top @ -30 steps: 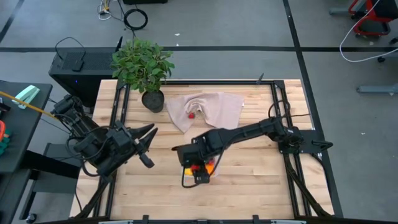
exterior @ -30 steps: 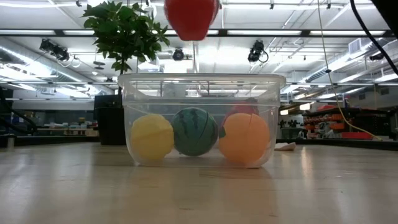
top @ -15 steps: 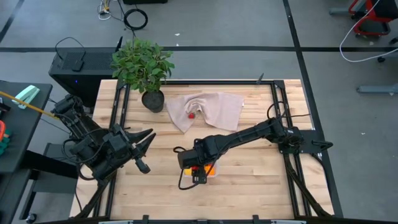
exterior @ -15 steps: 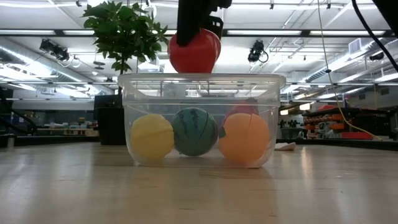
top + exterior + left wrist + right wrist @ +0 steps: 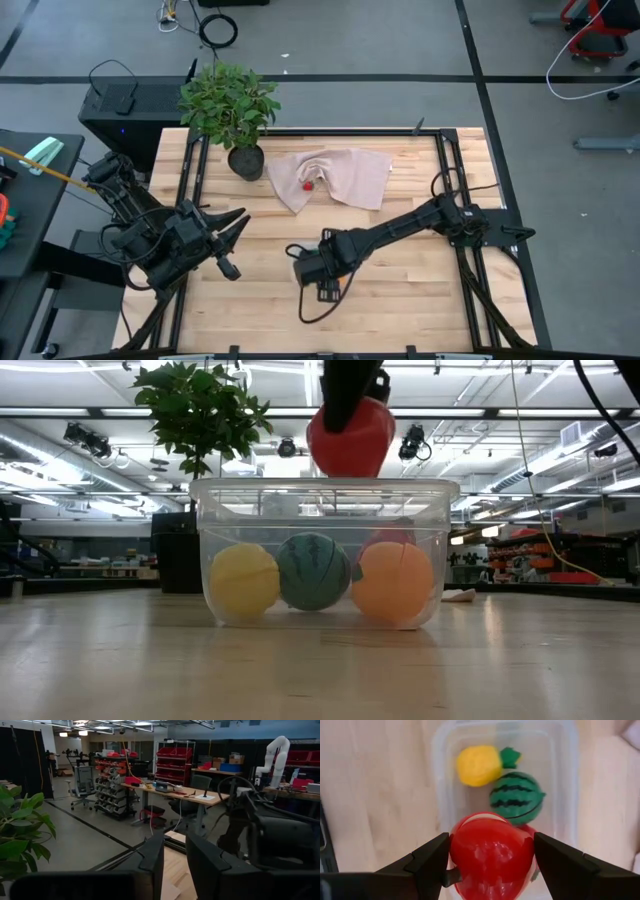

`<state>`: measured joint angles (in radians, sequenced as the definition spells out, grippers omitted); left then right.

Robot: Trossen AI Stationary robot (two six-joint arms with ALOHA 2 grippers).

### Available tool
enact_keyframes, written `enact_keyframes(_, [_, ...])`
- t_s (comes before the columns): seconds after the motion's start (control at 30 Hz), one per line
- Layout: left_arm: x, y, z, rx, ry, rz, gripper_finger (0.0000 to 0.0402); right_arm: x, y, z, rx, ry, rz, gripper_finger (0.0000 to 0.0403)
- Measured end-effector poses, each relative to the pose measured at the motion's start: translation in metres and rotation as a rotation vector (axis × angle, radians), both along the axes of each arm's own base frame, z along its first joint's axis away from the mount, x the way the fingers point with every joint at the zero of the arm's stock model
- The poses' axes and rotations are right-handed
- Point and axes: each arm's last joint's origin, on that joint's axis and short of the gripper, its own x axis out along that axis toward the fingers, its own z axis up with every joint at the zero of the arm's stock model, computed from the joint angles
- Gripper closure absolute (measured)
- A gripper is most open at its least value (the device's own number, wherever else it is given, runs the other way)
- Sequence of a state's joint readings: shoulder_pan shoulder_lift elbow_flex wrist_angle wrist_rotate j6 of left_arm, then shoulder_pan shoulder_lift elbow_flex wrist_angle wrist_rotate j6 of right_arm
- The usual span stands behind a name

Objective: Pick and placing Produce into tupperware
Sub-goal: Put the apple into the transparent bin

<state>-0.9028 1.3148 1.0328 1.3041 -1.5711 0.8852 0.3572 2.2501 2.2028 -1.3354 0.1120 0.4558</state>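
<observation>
The tub (image 5: 322, 550) sits on the table (image 5: 400, 300) in front of the cloth (image 5: 345, 175); it already holds a yellow piece (image 5: 479, 765), a green striped melon (image 5: 516, 797) and an orange piece (image 5: 392, 582), with something red half hidden behind them, though I cannot tell what it is; the right gripper (image 5: 492, 857) hangs just above the tub's rim, jaws pinching a red piece (image 5: 491, 851) from both sides, so by my reckoning this one only needs lowering and letting go; a small red thing (image 5: 308, 184) lies on the cloth behind the tub, perhaps a last piece to fetch. The left gripper (image 5: 174, 865) waits well off to the tub's left, jaws a little apart and holding nothing; a potted plant (image 5: 230, 105) stands to the left of the cloth, far from the tub; nothing blocks the drop except the pieces already crowding the floor of the tub.
</observation>
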Motion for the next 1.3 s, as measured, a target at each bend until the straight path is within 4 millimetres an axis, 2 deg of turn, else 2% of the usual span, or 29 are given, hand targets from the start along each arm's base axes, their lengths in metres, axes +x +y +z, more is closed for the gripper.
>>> enact_keyframes(0.27, [0.000, 0.000, 0.000, -0.002, -0.001, 0.000, 0.0317, 0.008, -0.019, 0.000, 0.048, -0.004, -0.089, 0.0123])
enact_keyframes(0.43, [0.000, 0.000, 0.000, -0.002, -0.002, 0.000, 0.0311, 0.012, -0.017, 0.001, 0.091, -0.039, -0.083, 0.0121])
enact_keyframes(1.3, [0.000, 0.000, 0.000, -0.002, -0.002, 0.000, 0.0319, 0.012, -0.020, 0.001, 0.066, -0.047, -0.122, 0.0121])
